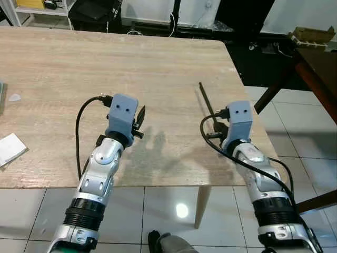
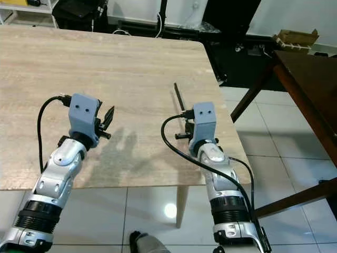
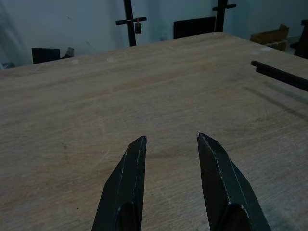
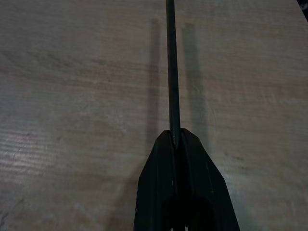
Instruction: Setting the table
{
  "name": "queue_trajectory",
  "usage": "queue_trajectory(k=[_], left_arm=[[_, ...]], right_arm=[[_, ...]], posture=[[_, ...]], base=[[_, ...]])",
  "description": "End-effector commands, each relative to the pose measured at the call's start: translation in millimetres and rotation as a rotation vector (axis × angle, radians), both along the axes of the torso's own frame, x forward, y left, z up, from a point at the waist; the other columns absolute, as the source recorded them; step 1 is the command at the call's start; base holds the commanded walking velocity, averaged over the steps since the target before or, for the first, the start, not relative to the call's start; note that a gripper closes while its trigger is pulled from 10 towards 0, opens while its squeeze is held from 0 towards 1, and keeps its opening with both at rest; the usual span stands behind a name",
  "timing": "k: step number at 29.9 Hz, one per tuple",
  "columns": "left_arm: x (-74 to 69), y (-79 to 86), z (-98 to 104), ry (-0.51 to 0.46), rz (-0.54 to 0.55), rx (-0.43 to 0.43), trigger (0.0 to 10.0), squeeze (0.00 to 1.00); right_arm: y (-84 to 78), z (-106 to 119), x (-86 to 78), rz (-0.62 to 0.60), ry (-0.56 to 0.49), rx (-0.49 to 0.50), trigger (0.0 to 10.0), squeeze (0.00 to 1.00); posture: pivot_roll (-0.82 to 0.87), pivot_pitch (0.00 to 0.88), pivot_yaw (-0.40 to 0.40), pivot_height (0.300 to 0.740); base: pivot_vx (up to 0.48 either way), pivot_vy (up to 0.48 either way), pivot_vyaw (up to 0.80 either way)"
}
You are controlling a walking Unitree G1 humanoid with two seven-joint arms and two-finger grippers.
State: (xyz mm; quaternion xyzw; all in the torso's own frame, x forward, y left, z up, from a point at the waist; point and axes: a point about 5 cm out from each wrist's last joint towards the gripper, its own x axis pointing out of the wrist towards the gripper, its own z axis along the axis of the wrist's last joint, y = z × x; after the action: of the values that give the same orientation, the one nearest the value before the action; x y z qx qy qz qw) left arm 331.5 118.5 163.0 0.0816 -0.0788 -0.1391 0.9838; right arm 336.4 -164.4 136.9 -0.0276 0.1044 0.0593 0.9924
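Near the right edge of the counter [image 1: 63,79], my right claw [image 4: 176,139] is clenched on two thin dark sticks held together, pinching them at their near ends so that the long shafts run forward over the wood. I cannot tell from these pictures whether they are chopsticks or some other pieces of cutlery, nor whether their far tips rest on the surface or ride just above it; the double shadow beside them in the right wrist view suggests a small gap.

My left claw [image 3: 168,144] is released, fingers parted, with nothing between them, hovering low over bare wood well apart from the sticks.

To do this step well, I would keep the shafts level and parallel to the counter's side edge, lower them gently until the whole length touches, and only then let go, so they do not roll or skid. With the edge so close, I judge a roll toward the floor the main risk. A white paper [image 1: 10,148] lies far left.
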Motion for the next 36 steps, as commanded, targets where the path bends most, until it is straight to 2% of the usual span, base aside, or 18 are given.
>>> queue_trajectory(k=[1,8,19,20,21,22,24,25,35,36], left_arm=[[-2.8,-1.6,-4,0.017,-0.005,-0.013,10.0,0.0],[-4.4,-2.3,-6,0.021,-0.009,-0.016,10.0,0.0],[-5.4,-3.2,-7,0.024,-0.016,-0.017,10.0,0.0],[-5.5,-3.4,-7,0.024,-0.017,-0.018,10.0,0.0],[-5.5,-3.4,-7,0.024,-0.017,-0.018,10.0,0.0],[-5.6,-3.7,-7,0.024,-0.018,-0.018,10.0,0.0],[-5.6,-3.9,-7,0.024,-0.018,-0.019,10.0,0.0],[-5.5,-4.1,-7,0.023,-0.018,-0.02,10.0,0.0],[-5.2,-3.0,-6,0.017,-0.006,-0.034,10.0,0.0],[-5.1,-2.8,-6,0.016,-0.005,-0.035,10.0,0.0]], right_arm=[[-2.2,-3,-7.3,-0.02,0.034,-0.002,10.0,0.0],[-3.2,-7,-15.8,-0.032,0.072,-0.011,10.0,0.0],[-3.5,-8,-18.8,-0.042,0.093,-0.013,10.0,0.0],[-3.4,-7,-18.3,-0.041,0.094,-0.013,10.0,0.22],[-3.4,-7,-18.3,-0.041,0.094,-0.013,10.0,0.22],[-3.3,-7,-17.5,-0.041,0.092,-0.018,10.0,0.27],[-3.4,-6,-16.7,-0.042,0.09,-0.022,10.0,0.25],[-3.8,-5,-15.6,-0.044,0.085,-0.031,10.0,0.0],[-2.8,-1,-13.9,-0.033,0.082,-0.01,10.0,0.0],[-2.7,-1,-13.9,-0.033,0.082,-0.011,10.0,1.0]], posture=[[0.03,0.08,-0.05,0.74],[0.03,0.074,-0.05,0.74],[0.03,0.067,-0.047,0.74],[0.03,0.065,-0.047,0.74],[0.03,0.065,-0.047,0.74],[0.03,0.065,-0.047,0.74],[0.03,0.06,-0.048,0.74],[0.03,0.057,-0.049,0.74],[0.03,0.053,-0.054,0.74],[0.03,0.055,-0.055,0.74]], base=[[0.0,0.0,0.0],[0.0,0.0,0.0],[0.0,0.0,0.0],[0.0,0.0,0.0],[0.0,0.0,0.0],[0.0,0.0,0.0],[0.0,0.0,0.0],[0.0,0.0,0.0],[0.0,0.0,0.0],[0.0,0.0,0.0]])
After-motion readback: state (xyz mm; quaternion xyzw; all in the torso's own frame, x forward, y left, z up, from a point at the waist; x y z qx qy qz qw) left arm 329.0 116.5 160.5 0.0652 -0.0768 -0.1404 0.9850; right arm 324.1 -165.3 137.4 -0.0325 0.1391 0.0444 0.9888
